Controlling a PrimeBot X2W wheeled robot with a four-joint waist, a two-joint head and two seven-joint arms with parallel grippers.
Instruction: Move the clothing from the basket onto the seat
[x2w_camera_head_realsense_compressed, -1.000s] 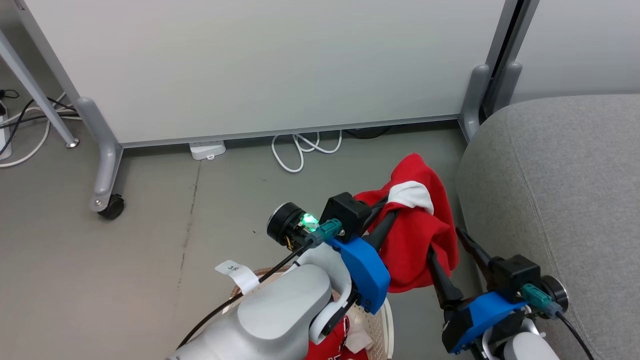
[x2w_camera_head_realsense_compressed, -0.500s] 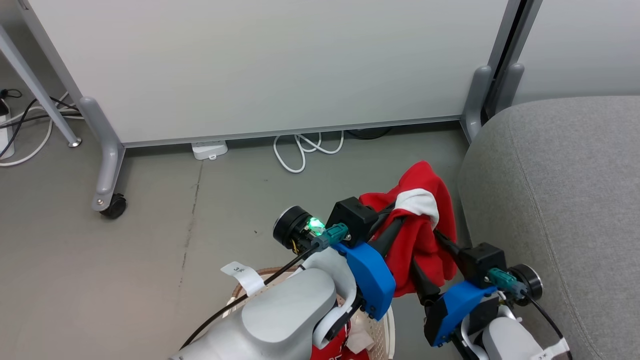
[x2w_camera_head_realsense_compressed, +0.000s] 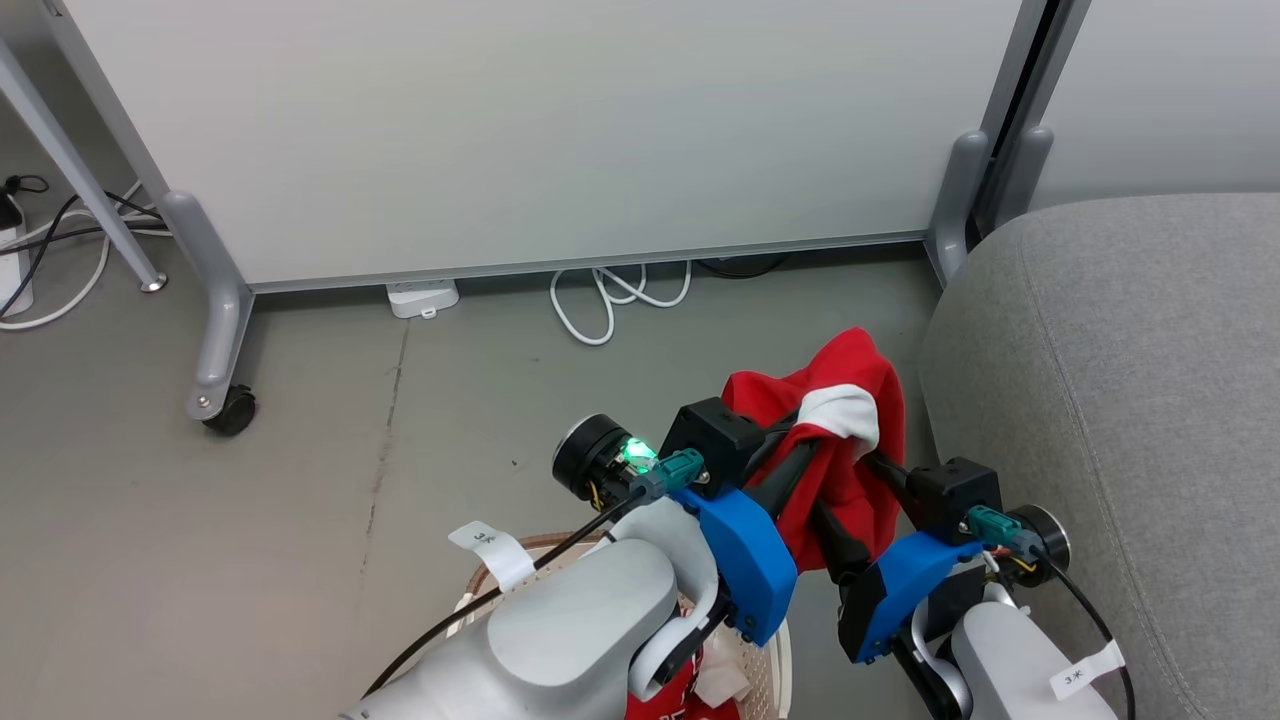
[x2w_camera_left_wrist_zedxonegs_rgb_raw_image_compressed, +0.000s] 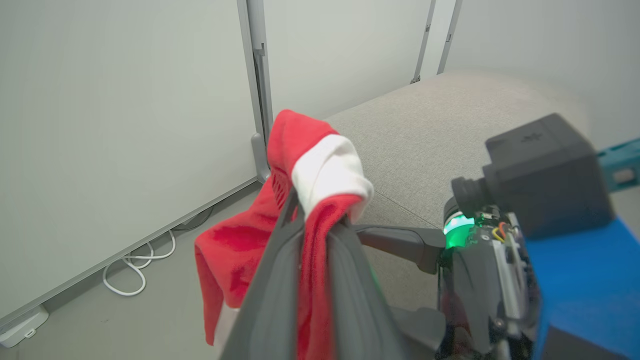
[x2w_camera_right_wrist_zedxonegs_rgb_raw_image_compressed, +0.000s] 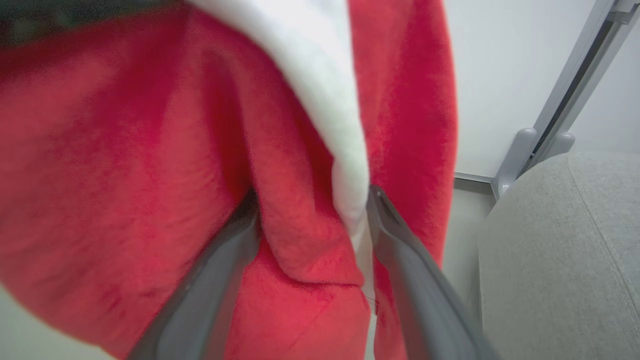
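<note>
A red garment (x2w_camera_head_realsense_compressed: 850, 480) of the clothing, with a white band, hangs from my left gripper (x2w_camera_head_realsense_compressed: 800, 435), which is shut on its upper fold above the floor, just left of the grey seat (x2w_camera_head_realsense_compressed: 1120, 350). In the left wrist view the gripper (x2w_camera_left_wrist_zedxonegs_rgb_raw_image_compressed: 320, 210) pinches the cloth (x2w_camera_left_wrist_zedxonegs_rgb_raw_image_compressed: 230, 250) in front of the seat (x2w_camera_left_wrist_zedxonegs_rgb_raw_image_compressed: 425, 125). My right gripper (x2w_camera_head_realsense_compressed: 845, 485) stands open with its fingers on either side of the hanging cloth. The right wrist view shows its fingers (x2w_camera_right_wrist_zedxonegs_rgb_raw_image_compressed: 225, 260) spread around a red fold (x2w_camera_right_wrist_zedxonegs_rgb_raw_image_compressed: 300, 235). The basket (x2w_camera_head_realsense_compressed: 500, 562) sits under my left arm with more red clothing (x2w_camera_head_realsense_compressed: 665, 698) inside.
A white partition (x2w_camera_head_realsense_compressed: 540, 130) on grey feet stands behind, with a caster (x2w_camera_head_realsense_compressed: 228, 410) at the left foot. A coiled white cable (x2w_camera_head_realsense_compressed: 610, 295) and a power strip (x2w_camera_head_realsense_compressed: 422, 298) lie at its base. A table leg (x2w_camera_head_realsense_compressed: 80, 170) and more cables are at the far left.
My right gripper has moved slightly to the left, closer to the hanging garment, and now straddles it. My left gripper, still holding the cloth, has drifted slightly right.
</note>
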